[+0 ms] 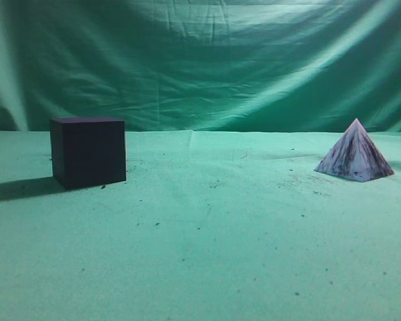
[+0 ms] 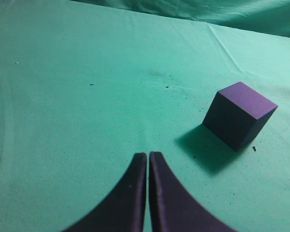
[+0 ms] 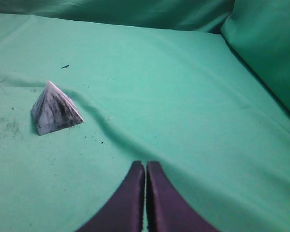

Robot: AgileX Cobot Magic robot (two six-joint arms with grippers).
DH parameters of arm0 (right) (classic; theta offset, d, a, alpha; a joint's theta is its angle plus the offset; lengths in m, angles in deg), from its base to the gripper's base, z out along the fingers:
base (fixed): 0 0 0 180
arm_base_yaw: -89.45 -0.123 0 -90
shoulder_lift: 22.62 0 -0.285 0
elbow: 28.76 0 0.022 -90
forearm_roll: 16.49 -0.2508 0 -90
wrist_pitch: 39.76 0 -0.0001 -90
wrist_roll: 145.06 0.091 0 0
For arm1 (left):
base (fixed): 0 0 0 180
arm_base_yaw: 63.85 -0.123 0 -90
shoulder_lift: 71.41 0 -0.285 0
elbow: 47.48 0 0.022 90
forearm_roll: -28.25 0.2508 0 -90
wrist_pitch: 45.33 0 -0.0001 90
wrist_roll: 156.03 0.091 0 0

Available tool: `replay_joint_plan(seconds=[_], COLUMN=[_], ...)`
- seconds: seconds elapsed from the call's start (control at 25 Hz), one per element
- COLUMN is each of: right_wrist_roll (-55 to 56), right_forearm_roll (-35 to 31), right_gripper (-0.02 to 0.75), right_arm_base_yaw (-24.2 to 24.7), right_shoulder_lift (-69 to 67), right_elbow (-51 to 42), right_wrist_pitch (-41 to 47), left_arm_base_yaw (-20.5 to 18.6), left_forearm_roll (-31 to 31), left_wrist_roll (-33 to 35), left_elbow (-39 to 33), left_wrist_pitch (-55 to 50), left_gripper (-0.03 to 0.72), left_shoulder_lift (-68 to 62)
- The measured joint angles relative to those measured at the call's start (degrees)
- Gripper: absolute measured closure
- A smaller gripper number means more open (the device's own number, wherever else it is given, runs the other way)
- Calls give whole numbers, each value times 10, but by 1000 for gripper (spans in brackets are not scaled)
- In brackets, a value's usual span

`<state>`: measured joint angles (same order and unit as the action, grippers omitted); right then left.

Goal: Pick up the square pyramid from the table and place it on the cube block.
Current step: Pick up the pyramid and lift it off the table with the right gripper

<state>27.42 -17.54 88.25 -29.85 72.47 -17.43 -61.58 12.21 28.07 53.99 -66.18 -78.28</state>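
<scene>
In the exterior view, the cube block (image 1: 88, 151) stands on the desk (image 1: 207, 241) toward the far left edge, casting a shadow to its left. The square pyramid (image 1: 355, 152) sits upright toward the far right edge, well apart from the cube. A wrinkled green backdrop (image 1: 200, 60) hangs behind the far edge. No arm shows here.

In the left wrist view, the left pincer (image 2: 148, 157) hangs above bare cloth, its two dark fingers pressed together with only a thin slit between them, holding nothing. The cube rests ahead and to the right.

In the right wrist view, the right pincer (image 3: 145, 165) is likewise narrowed to a slit and empty. The pyramid sits ahead and to the left, apart from it.
</scene>
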Motion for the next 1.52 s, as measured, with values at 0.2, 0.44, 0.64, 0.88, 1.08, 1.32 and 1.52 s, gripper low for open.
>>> replay_joint_plan(seconds=[0.2,0.44,0.64,0.88,1.08,1.32,1.52], right_wrist_roll=[0,0,-1,27,28,24,20], right_forearm_roll=[-1,-1,6,-70,-100,-118,-138], right_gripper=[738,738,738,738,738,738,738], right_arm_base_yaw=[0,0,0,0,-1,-1,-1], right_shoulder_lift=[0,0,0,0,0,-131,-299], right_elbow=[0,0,0,-1,25,165,275], right_wrist_pitch=[0,0,-4,-189,-230,-117,23], left_arm_base_yaw=[0,0,0,0,0,0,0], left_forearm_roll=[0,0,0,0,0,0,0], left_wrist_roll=[0,0,0,0,0,0,0], left_elbow=[0,0,0,0,0,0,0], left_wrist_pitch=[0,0,0,0,0,0,0], left_gripper=[688,688,688,688,688,688,688], left_shoulder_lift=[0,0,0,0,0,0,0])
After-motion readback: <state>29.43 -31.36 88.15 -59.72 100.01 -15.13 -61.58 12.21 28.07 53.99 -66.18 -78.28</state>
